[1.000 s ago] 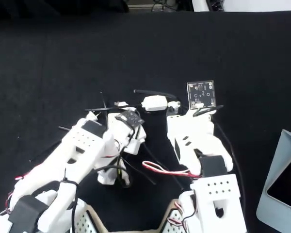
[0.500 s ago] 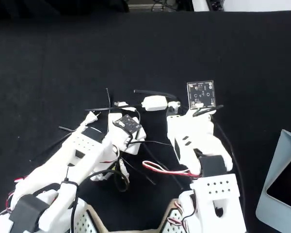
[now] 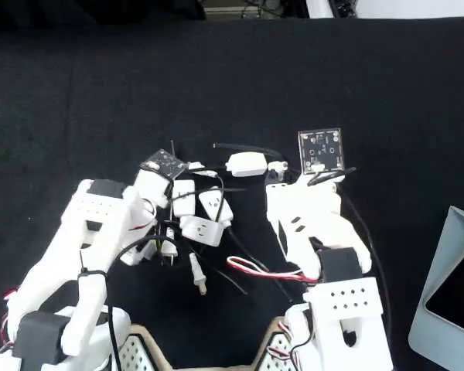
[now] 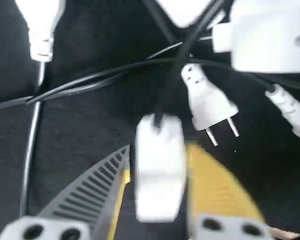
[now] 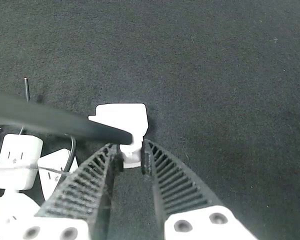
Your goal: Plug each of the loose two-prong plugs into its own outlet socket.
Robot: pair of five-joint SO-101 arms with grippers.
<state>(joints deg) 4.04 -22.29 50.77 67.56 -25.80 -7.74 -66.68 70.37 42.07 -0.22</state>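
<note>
Near worktop centre: left gripper clenched on corded white plug, presumably ready for insertion; right gripper grasping white adapter, apparently steadying it; loose two-prong plug lies beside outlet sockets.

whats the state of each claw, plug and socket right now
left claw: shut on white plug
right claw: shut on small plug, which is plugged into socket block
loose plug: lying free, prongs bare
other socket cube: slots empty
</note>
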